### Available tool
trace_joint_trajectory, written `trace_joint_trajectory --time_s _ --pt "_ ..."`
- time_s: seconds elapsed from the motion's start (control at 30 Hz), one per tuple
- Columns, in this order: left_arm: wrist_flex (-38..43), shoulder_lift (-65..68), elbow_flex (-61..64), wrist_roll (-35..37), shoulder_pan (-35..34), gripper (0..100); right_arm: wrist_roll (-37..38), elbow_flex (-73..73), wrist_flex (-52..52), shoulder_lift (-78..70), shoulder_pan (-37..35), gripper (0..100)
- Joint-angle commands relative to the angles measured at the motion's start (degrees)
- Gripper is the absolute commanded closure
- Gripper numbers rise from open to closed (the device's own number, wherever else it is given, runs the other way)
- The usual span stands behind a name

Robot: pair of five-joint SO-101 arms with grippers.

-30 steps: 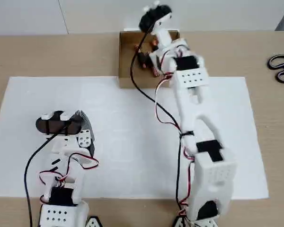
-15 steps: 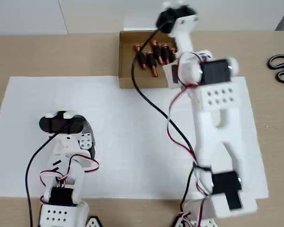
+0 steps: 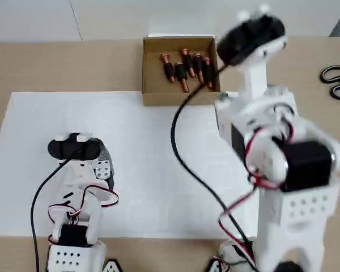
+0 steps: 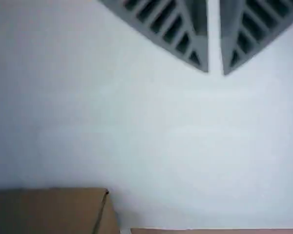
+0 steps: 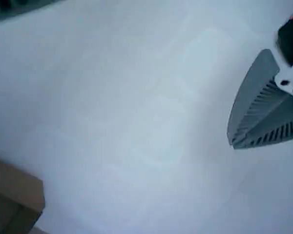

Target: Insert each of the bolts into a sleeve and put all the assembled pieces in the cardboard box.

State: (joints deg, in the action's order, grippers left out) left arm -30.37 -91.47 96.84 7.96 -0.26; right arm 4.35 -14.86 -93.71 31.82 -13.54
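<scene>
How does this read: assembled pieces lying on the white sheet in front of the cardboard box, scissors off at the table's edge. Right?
Not quite. The assembled pieces lie inside the cardboard box, not on the white sheet in front of it; the high view shows this. The scissors are off at the table's edge, as you said.

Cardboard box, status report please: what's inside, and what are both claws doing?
Left gripper shut, empty, above paper. Right gripper open, empty. Cardboard box holds assembled pieces. Scissors far aside.
</scene>
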Motion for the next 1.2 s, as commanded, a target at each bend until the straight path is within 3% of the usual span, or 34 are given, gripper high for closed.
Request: trace_joint_trajectory --time_s 0.0,0.13,0.37,0.53,0.87,1.1,1.17 --pt "-0.09 -0.7 -0.31 -0.09 0.35 99 -0.26 8.88 1.27 9.27 0.4 72.4" --pt "-0.09 -0.7 -0.31 -0.09 0.35 99 2.02 28.48 8.22 19.21 0.31 72.4" --pt "-0.09 -0.7 -0.31 -0.09 0.35 99 8.62 71.91 33.71 37.32 0.31 72.4" --pt "-0.09 -0.7 -0.31 -0.09 0.35 99 13.89 92.57 47.69 49.98 0.31 72.4" --pt "-0.09 -0.7 -0.22 -0.09 0.35 99 13.98 110.42 46.11 69.58 0.57 72.9" --pt "-0.26 -0.62 -0.22 -0.09 0.35 99 13.98 111.21 38.2 72.13 0.57 97.9" --pt "-1.76 -0.62 -0.22 -0.09 0.35 99 14.15 111.21 38.2 72.13 0.57 98.9"
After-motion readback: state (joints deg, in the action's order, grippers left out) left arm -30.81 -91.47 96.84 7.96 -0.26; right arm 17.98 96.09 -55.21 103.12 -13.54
